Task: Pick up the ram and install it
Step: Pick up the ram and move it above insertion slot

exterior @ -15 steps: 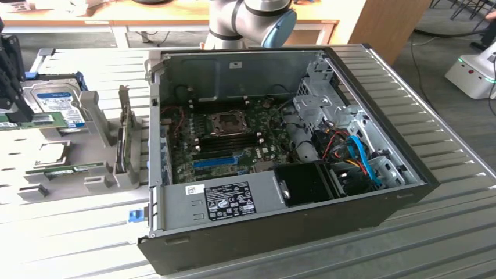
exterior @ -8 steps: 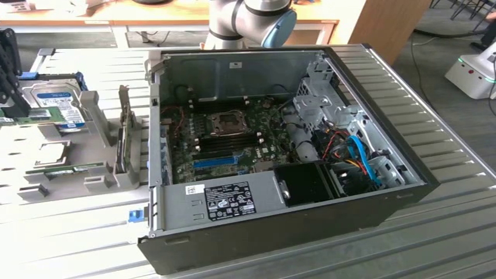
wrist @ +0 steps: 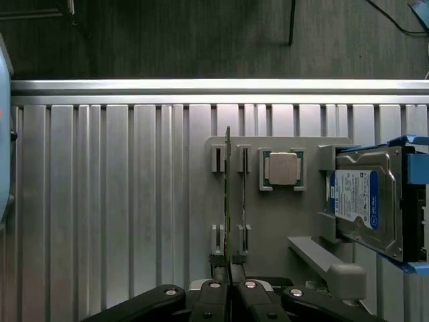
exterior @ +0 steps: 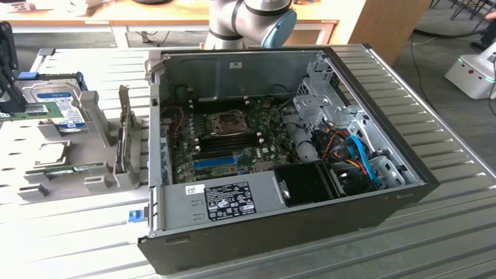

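Note:
My gripper (wrist: 230, 276) is shut on the ram (wrist: 228, 194), a thin green board seen edge-on that reaches out from the fingertips above the grey parts fixture (wrist: 268, 221). At the exterior view's far left, the dark gripper (exterior: 11, 103) hangs over the fixture with the green ram (exterior: 35, 110) lying level under it, in front of the hard drive. The open computer case (exterior: 372, 209) lies to the exterior view's right, its motherboard (exterior: 232, 139) showing dark memory slots beside the CPU socket (exterior: 230, 121).
A silver hard drive (wrist: 365, 201) with a blue-white label and a square CPU chip (wrist: 281, 168) rest in the fixture. Another green stick (exterior: 69, 170) lies in the fixture's near part. A blue slot strip (exterior: 213, 161) crosses the motherboard. The ribbed table's edge (wrist: 201, 86) runs beyond the fixture.

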`<action>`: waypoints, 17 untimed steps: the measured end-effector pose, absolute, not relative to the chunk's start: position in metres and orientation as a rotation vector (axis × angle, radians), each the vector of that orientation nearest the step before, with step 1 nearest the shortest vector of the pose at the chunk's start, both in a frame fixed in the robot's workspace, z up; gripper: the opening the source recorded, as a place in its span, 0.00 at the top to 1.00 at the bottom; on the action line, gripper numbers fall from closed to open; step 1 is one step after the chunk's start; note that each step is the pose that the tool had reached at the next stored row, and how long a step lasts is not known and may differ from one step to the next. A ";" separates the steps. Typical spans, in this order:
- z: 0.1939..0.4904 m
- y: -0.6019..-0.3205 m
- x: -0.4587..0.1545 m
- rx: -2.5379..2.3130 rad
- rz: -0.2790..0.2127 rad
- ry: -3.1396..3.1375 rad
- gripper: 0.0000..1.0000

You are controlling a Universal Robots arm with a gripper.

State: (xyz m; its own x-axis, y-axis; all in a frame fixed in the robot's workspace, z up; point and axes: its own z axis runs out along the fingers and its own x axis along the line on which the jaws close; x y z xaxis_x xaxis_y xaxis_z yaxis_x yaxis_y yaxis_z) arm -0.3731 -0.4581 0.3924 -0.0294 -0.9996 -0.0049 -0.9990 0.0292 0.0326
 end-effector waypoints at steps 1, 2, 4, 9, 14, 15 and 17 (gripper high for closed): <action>0.393 -0.458 -0.373 2.175 -0.042 -2.240 0.88; 0.393 -0.458 -0.373 2.175 -0.042 -2.240 0.88; 0.393 -0.458 -0.373 2.175 -0.042 -2.240 0.88; 0.394 -0.458 -0.372 2.175 -0.042 -2.239 0.88; 0.393 -0.458 -0.367 2.175 -0.042 -2.240 0.88; 0.393 -0.458 -0.365 2.175 -0.042 -2.240 0.88; 0.393 -0.458 -0.362 2.175 -0.042 -2.240 0.88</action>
State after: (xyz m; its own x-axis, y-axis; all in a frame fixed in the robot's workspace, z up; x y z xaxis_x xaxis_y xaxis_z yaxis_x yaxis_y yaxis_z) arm -0.3622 -0.4581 0.3933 -0.0294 -0.9996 -0.0049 -0.9990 0.0292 0.0327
